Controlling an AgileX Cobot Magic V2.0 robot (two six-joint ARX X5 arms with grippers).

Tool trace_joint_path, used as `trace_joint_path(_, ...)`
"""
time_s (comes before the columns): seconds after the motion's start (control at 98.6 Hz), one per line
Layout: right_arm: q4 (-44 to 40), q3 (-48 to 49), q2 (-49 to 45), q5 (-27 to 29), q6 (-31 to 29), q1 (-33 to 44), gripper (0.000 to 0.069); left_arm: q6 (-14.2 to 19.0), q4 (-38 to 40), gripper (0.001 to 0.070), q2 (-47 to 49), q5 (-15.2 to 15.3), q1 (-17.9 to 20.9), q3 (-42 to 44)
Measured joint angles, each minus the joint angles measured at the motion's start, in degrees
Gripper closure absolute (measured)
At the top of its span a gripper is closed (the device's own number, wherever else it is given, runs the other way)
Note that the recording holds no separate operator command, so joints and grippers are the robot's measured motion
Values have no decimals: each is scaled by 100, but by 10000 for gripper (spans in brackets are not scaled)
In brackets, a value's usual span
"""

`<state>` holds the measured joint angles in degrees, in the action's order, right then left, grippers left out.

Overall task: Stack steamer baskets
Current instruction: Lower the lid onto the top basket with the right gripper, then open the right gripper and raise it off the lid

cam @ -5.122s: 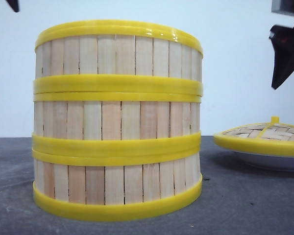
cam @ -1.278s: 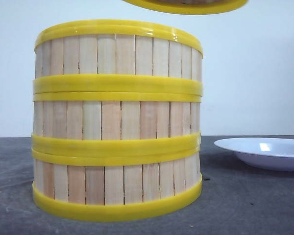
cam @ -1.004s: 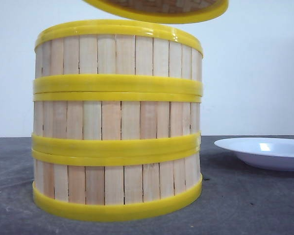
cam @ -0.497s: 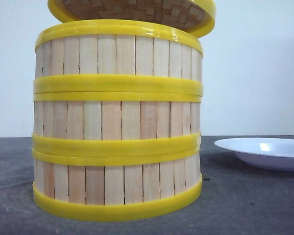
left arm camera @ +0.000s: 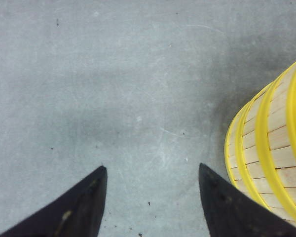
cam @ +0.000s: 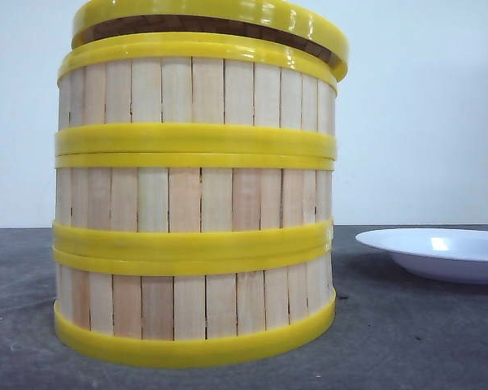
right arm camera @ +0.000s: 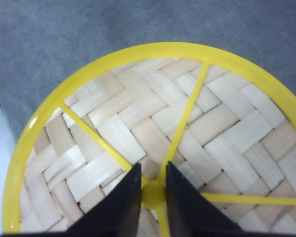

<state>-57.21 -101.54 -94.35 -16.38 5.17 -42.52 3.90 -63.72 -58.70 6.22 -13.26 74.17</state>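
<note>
The three baskets [cam: 195, 199] are already stacked in one column on the bench [cam: 407, 333], so the stacking itself is judged done. The lid [cam: 220, 16] is held just above the top rim, tilted and not yet seated. The right claw [right arm camera: 153, 195] is closed on the lid's knob [right arm camera: 153, 193]; the left claw [left arm camera: 150, 197] is open and empty beside the stack. Counted: three baskets, one lid, one plate [cam: 439, 253]
</note>
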Motion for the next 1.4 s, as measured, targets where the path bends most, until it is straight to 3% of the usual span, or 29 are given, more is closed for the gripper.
trace_joint_path(0.933,72,0,-256,46,66,-170,631,0,-2,358,0,0,0,0)
trace_joint_path(1.004,72,0,-256,46,68,-170,592,0,-2,358,0,2,0,0)
trace_joint_path(1.166,94,0,-256,35,68,-173,411,0,-2,358,-2,0,0,0)
trace_joint_path(1.4,105,0,-151,79,70,-170,347,0,-2,358,0,0,0,0)
